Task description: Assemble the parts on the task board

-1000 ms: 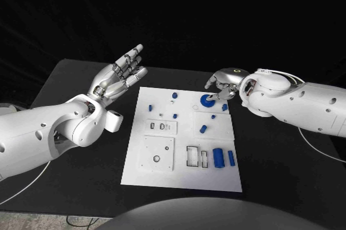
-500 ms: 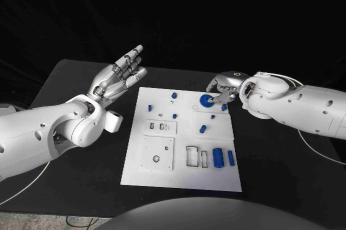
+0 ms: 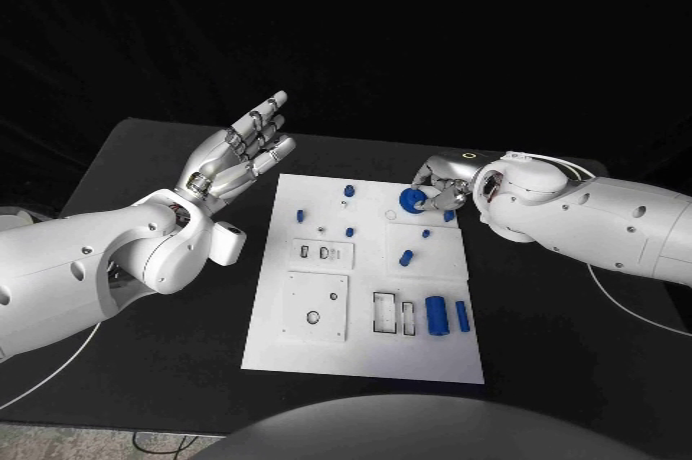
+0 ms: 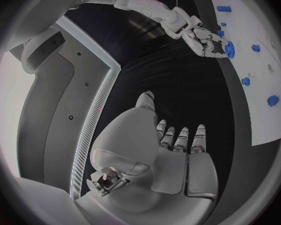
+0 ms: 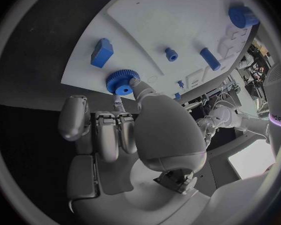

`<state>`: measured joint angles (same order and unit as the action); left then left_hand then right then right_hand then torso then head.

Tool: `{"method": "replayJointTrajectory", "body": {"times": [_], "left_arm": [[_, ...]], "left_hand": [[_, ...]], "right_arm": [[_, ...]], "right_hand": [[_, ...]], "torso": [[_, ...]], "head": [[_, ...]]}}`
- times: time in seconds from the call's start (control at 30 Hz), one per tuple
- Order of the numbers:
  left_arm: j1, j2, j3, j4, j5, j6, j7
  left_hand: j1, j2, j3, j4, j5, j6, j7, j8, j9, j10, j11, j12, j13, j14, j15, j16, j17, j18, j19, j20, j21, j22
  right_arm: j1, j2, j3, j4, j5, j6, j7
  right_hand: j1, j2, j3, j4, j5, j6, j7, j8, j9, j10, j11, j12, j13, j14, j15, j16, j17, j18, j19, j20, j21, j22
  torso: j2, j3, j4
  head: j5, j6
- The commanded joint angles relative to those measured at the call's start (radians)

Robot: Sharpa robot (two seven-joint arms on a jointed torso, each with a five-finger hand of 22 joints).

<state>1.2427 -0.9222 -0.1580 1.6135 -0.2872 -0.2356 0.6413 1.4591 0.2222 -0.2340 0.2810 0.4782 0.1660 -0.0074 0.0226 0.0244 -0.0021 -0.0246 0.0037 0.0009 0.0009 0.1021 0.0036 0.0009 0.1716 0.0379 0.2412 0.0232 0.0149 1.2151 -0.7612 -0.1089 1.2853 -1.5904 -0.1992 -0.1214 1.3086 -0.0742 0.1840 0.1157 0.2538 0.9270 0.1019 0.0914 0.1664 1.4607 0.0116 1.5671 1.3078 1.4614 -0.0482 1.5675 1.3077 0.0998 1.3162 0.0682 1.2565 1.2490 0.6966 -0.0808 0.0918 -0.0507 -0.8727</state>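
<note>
1. Black table [image 3: 159,160] under dark surroundings carries the white task board [image 3: 368,355] at centre. At two o'clock on it, the right hand [image 3: 444,185] touches the blue gear [image 3: 413,201]; the left hand [image 3: 238,155] hovers at ten o'clock, fingers wide, holding nothing.
2. Left wrist view: the left hand [image 4: 172,150] hovers open beside the board's edge, with open room around it.
3. Right wrist view: a fingertip [image 5: 135,84] presses the gear [image 5: 120,81], the other fingers curled narrow. It looks light, rigid and toothed; taking it by the rim seems best. The board's corner is close.

White task board [image 3: 281,342] on black table [image 3: 130,360]
</note>
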Motion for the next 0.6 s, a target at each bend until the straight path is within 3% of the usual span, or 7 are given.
{"method": "replayJointTrajectory", "body": {"times": [0.03,0.13,0.23,0.47,0.6], "left_arm": [[0.0,0.003,0.0,0.0,0.001,0.025,0.005],[0.0,0.003,0.0,-0.001,0.001,0.027,0.004],[-0.001,0.003,0.0,-0.002,0.001,0.029,0.003],[-0.002,0.002,0.0,-0.004,0.006,0.034,0.0],[-0.002,0.002,0.0,-0.005,0.009,0.037,-0.001]], "left_hand": [[0.009,0.001,0.004,0.0,0.003,-0.003,0.003,0.001,0.0,0.002,0.006,-0.004,-0.001,-0.001,0.007,-0.004,-0.001,0.01,0.001,0.006,0.007,0.001],[0.009,0.001,0.004,0.0,0.003,-0.003,0.003,0.001,0.0,0.002,0.006,-0.004,-0.001,-0.001,0.007,-0.004,-0.001,0.01,0.001,0.006,0.007,0.001],[0.01,0.001,0.004,0.0,0.003,-0.003,0.003,0.001,0.0,0.002,0.007,-0.004,-0.001,-0.001,0.008,-0.004,-0.001,0.01,0.001,0.007,0.007,0.002],[0.011,0.002,0.005,0.0,0.004,-0.003,0.004,0.001,0.0,0.002,0.008,-0.004,-0.001,-0.001,0.01,-0.004,-0.001,0.01,0.002,0.008,0.007,0.002],[0.012,0.002,0.005,0.0,0.005,-0.003,0.005,0.001,0.0,0.002,0.009,-0.004,-0.001,-0.001,0.011,-0.004,-0.001,0.01,0.002,0.008,0.008,0.002]], "right_arm": [[-0.011,0.008,-0.003,-0.009,-0.021,-0.006,0.008],[-0.018,0.013,-0.003,-0.015,-0.027,-0.009,0.011],[-0.023,0.017,-0.003,-0.019,-0.031,-0.01,0.013],[-0.028,0.017,-0.003,-0.02,-0.034,-0.024,0.022],[-0.029,0.015,-0.003,-0.013,-0.034,-0.043,0.028]], "right_hand": [[0.01,-0.003,0.002,-0.009,0.004,0.016,-0.003,0.012,0.011,0.11,0.0,0.004,0.263,0.107,0.003,0.0,0.258,-0.006,-0.003,-0.001,0.002,0.003],[0.015,-0.002,0.006,-0.018,0.018,0.04,-0.008,0.029,0.03,0.11,-0.004,0.004,0.263,0.106,0.001,-0.001,0.256,-0.006,-0.005,-0.003,0.0,0.005],[0.024,-0.002,0.011,-0.033,0.058,0.063,-0.016,0.057,0.059,0.11,-0.011,0.004,0.263,0.105,-0.005,-0.003,0.255,-0.005,-0.006,-0.008,-0.002,0.009],[0.039,-0.002,0.032,-0.071,0.221,0.087,-0.024,0.154,0.161,0.11,-0.019,0.004,0.263,0.103,-0.012,-0.006,0.25,-0.006,-0.004,-0.017,-0.002,0.021],[0.031,-0.002,0.04,-0.077,0.256,0.084,-0.029,0.199,0.211,0.11,-0.021,0.004,0.263,0.104,-0.014,-0.005,0.252,-0.008,0.003,-0.019,0.003,0.031]], "torso": [[0.001,0.0,-0.0003],[0.001,0.0005,0.0],[0.0,0.0004,0.0004],[-0.001,-0.0004,-0.0019],[0.0,-0.0006,-0.0033]], "head": [[0.001,0.0],[0.001,0.0],[0.002,0.0],[0.004,0.0],[0.007,0.0]]}}
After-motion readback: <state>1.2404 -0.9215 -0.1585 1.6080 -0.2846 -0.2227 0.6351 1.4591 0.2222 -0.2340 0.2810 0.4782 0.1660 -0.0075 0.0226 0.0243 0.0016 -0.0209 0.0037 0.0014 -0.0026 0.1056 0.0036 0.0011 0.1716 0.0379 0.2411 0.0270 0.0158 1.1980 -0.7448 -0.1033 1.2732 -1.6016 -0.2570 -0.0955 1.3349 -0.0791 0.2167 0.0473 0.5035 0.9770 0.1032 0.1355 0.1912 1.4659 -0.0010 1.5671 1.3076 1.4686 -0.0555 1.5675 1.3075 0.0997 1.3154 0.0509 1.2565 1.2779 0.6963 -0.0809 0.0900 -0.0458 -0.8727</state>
